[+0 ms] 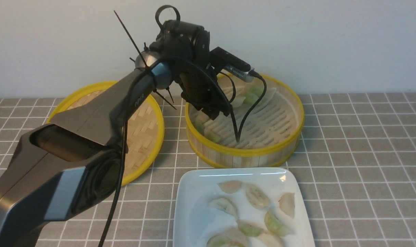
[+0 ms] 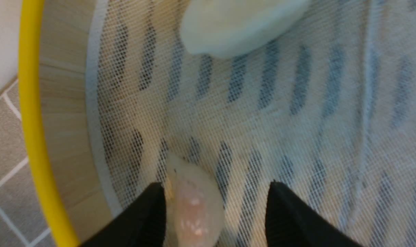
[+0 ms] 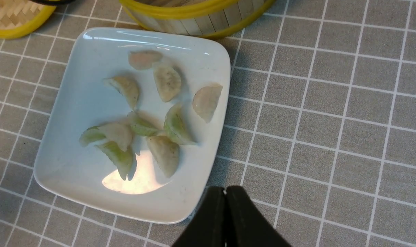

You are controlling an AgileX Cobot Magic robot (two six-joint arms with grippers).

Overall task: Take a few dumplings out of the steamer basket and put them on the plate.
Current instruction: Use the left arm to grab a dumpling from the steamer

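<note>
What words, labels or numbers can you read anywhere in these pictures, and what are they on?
"PiPER": small lettering on the left arm, only just legible.
No other text: the plate, steamer basket, lid and tablecloth carry none.

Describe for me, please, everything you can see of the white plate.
The plate is a glossy white square with rounded corners and a raised rim. It looks like glazed ceramic, and light glares off it. It lies flat on the grey checked tablecloth, close in front of the steamer basket, on the robot's side of it. About ten pale, greenish and pinkish dumplings lie loosely across it, some overlapping.
</note>
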